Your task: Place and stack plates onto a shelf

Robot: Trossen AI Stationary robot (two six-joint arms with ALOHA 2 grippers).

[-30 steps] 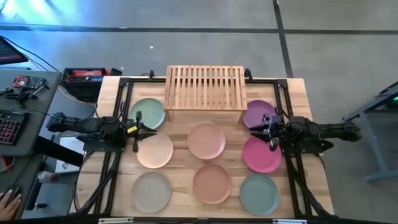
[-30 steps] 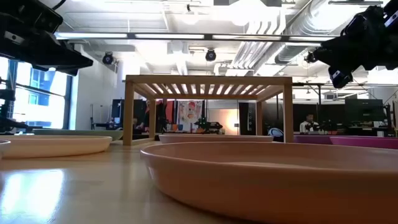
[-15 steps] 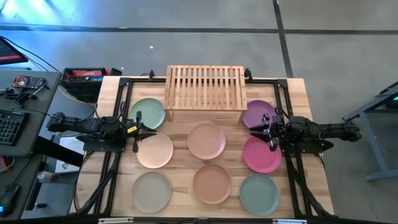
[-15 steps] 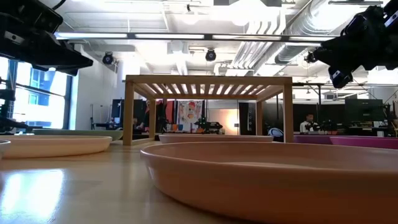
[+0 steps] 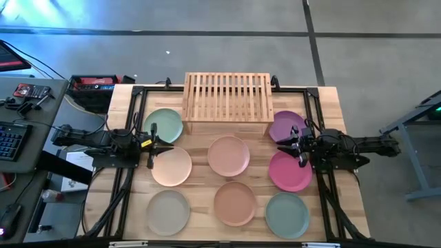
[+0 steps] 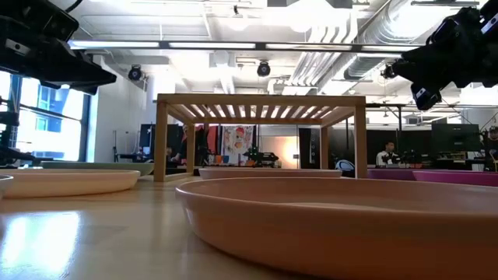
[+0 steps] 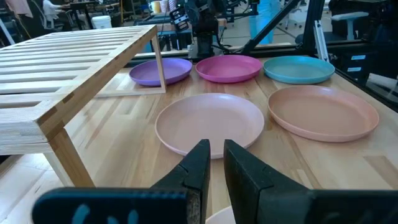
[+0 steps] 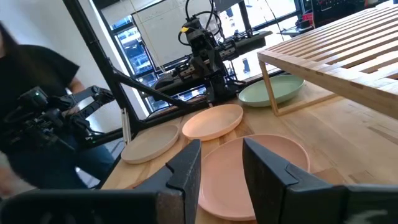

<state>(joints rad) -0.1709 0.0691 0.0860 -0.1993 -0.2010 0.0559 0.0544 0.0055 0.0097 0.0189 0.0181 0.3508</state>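
High view unchanged: left claw (image 5: 153, 144) nearly clenched, right claw (image 5: 298, 146) parted, both empty above plates (image 5: 229, 156).

Light: bright and even, from ceiling strips (image 6: 233, 45) and a window (image 6: 47, 124) at the low view's left.
Glare: pale sheen on the table (image 6: 47, 233) near that window.
Shadows: soft, faint under the plates (image 5: 229, 156).
Focus: the nearest plate (image 6: 342, 225) in the low view was blurred.
Blur: a person (image 8: 31, 124) in the right wrist view smeared.
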